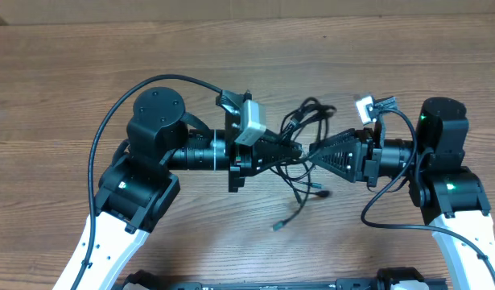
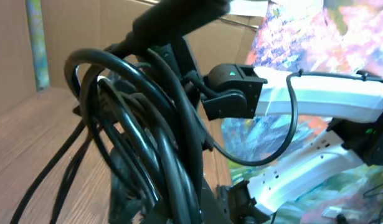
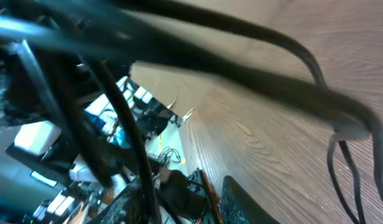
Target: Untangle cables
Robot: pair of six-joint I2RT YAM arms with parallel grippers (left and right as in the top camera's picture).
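Above the middle of the table (image 1: 70,89), the left gripper (image 1: 289,151) and the right gripper (image 1: 315,150) meet tip to tip, the left seemingly closed on the cables (image 1: 305,115), the right partly open, whose knot hangs between them, probably so that each can pull its side apart.

It looked like a robot lab: two arms (image 1: 150,153) at a wooden table (image 1: 62,64), brown cardboard (image 2: 14,50) past the left gripper (image 1: 299,151), messy wires and boxes (image 3: 166,155) past the right gripper (image 1: 315,151)
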